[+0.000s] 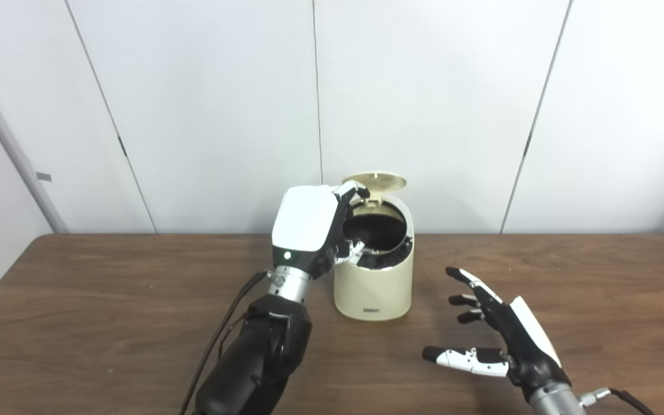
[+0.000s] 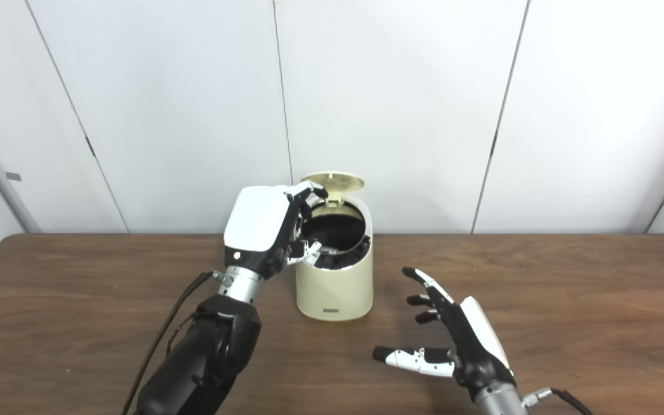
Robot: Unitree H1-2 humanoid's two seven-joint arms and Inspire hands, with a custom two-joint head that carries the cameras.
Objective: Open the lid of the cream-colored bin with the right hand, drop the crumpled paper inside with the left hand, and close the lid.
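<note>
both views look from head height, down and forward across the table [image 1: 78, 300] toward the wall [image 1: 424, 86], set side by side. both share the same scene: the bin [image 1: 373, 288] just beyond the left hand [image 1: 309, 230], and the right hand [image 2: 459, 340] near the bottom edge. in the right eye view everything sits further left.

One marking is seen: a small dark rectangular label [image 1: 371, 311] low on the front wall of the cream-coloured round plastic bin [image 1: 373, 288], just above its base. Its characters are too small and blurred to be read. No other text, brand, number or sign can be read in either view.
</note>
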